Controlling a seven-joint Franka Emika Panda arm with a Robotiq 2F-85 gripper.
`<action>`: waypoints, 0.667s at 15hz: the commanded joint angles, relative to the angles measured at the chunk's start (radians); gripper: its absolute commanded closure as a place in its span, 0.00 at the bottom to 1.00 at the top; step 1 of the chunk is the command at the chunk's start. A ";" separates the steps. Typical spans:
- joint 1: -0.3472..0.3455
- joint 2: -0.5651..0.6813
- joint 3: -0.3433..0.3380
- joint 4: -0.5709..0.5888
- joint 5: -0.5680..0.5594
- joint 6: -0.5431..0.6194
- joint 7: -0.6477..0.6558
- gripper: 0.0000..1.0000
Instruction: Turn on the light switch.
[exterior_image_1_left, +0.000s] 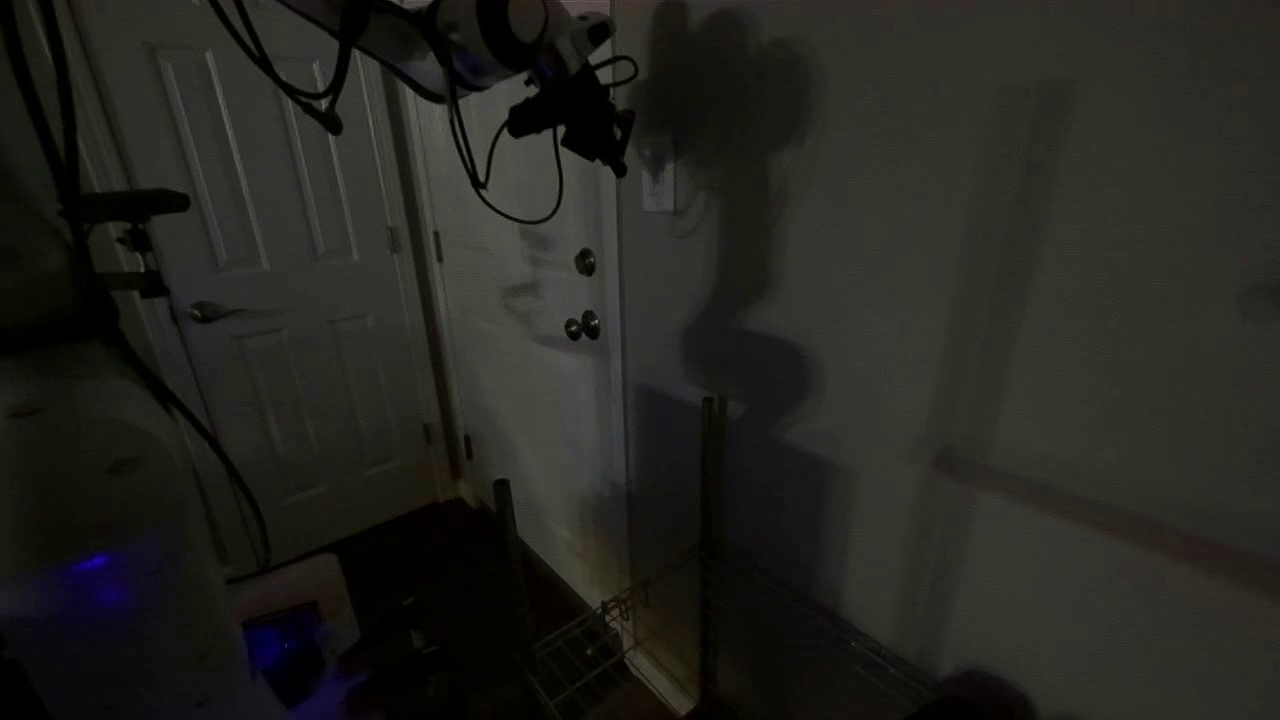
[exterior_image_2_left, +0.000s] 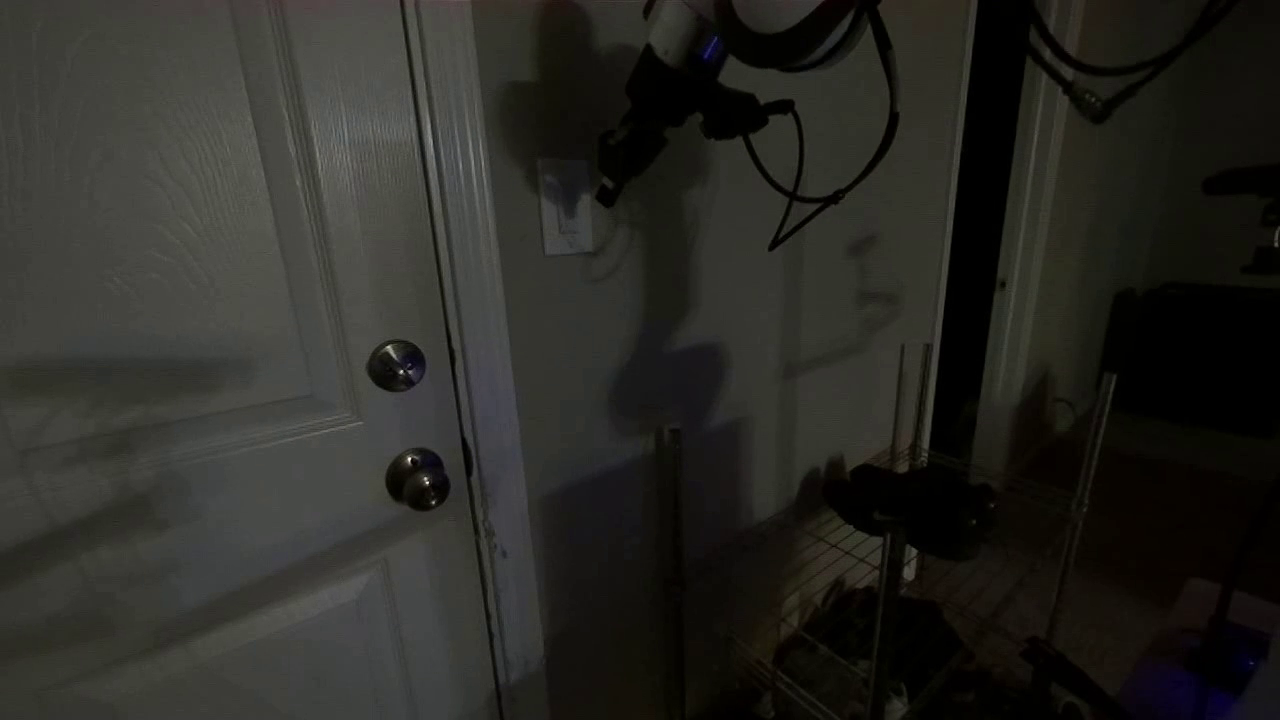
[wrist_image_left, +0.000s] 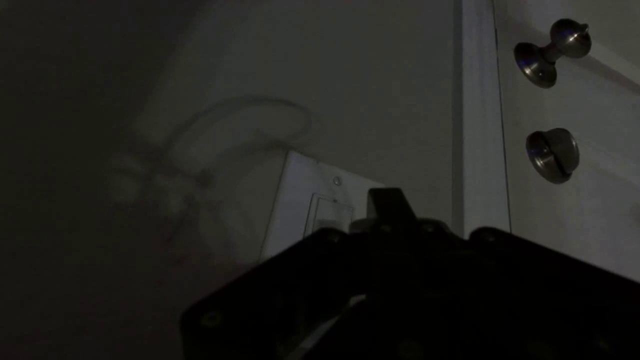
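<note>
The light switch (exterior_image_1_left: 657, 192) is a white rectangular plate on the wall just beside the door frame. It also shows in an exterior view (exterior_image_2_left: 564, 235) with the gripper's shadow over its upper part. In the wrist view the plate (wrist_image_left: 292, 192) appears tilted, with its rocker partly covered by the dark fingers. My gripper (exterior_image_1_left: 620, 165) is shut and empty, its fingers together in the wrist view (wrist_image_left: 392, 205). In an exterior view the gripper (exterior_image_2_left: 608, 190) points down beside the plate's edge. It looks close to the plate; I cannot tell whether it touches.
The white panelled door (exterior_image_2_left: 250, 450) has a round lock (exterior_image_2_left: 396, 365) and a knob (exterior_image_2_left: 418, 480) near the switch. A wire rack (exterior_image_1_left: 590, 650) with upright posts stands below by the wall. Cables hang from the arm. The room is very dark.
</note>
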 joint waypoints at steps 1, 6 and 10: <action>-0.016 0.077 0.019 0.087 -0.072 0.004 0.058 1.00; -0.002 0.162 0.011 0.189 -0.165 0.000 0.127 1.00; 0.013 0.213 -0.002 0.252 -0.237 -0.001 0.189 1.00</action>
